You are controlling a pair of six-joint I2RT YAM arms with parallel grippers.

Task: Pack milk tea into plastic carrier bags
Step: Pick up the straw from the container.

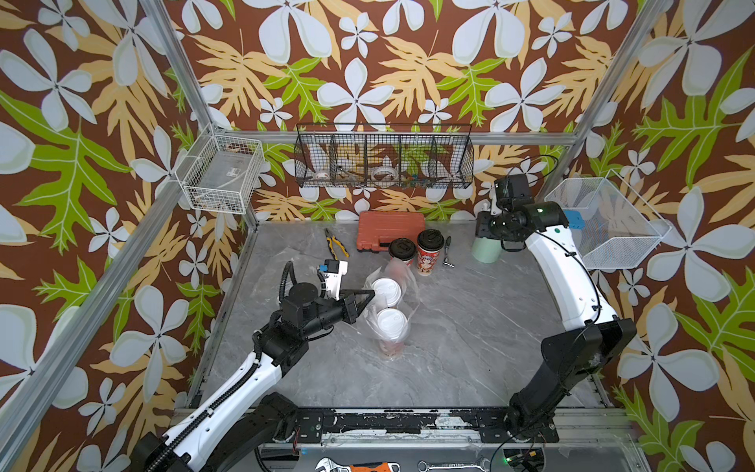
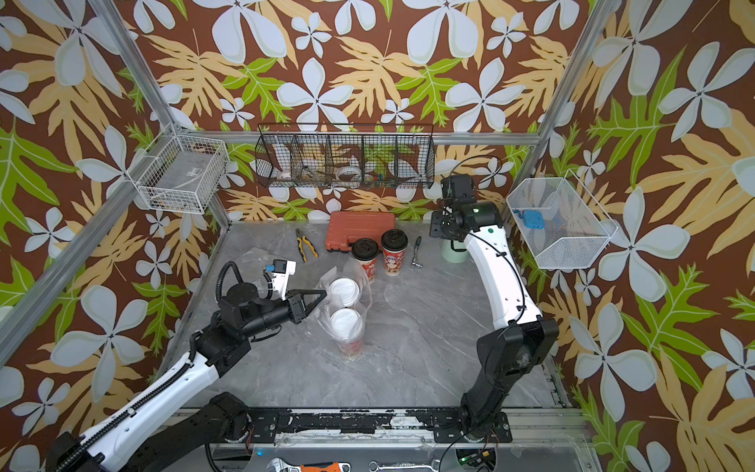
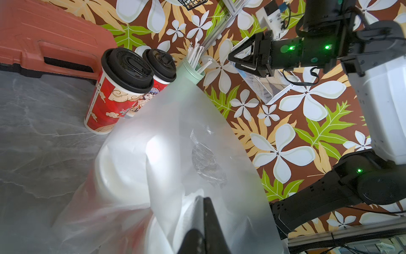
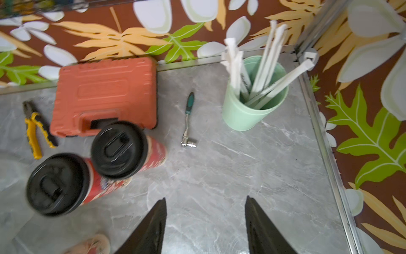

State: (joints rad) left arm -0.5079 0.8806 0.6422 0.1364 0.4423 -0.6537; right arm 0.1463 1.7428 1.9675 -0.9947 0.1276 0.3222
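A: We start on the left, where yellow-handled pliers (image 1: pixel 337 244) lie flat on the grey marble tabletop (image 1: pixel 470 327), towards the far side. Nearer us, the left gripper (image 1: pixel 371 294) has its jaws pinched tight on a thin transparent plastic carrier bag (image 3: pixel 175 132).

B: And we see that crinkly film bunched around two tall red paper cups. The far white-lidded cup (image 1: pixel 386 291) is just beside the fingertips, and the near white-lidded cup (image 1: pixel 391 323) stands upright, wrapped in clear plastic too. We cannot tell whether one bag or two covers them.

A: Moving right, an orange plastic tool case (image 1: pixel 390 231) sits at the far edge. Just in front of it stand the left black-lidded cup (image 1: pixel 402 249) and the right black-lidded cup (image 1: pixel 429 241), both red paper, side by side and bare on the table.

B: Next we have a small metal ratchet with a green handle (image 1: pixel 448 250) lying flat, then a mint-green cup of white straws (image 4: pixel 252 110) in the far right corner.

A: The right gripper (image 4: pixel 205 220) hangs over the table near that cup, jaws standing apart with nothing between them.
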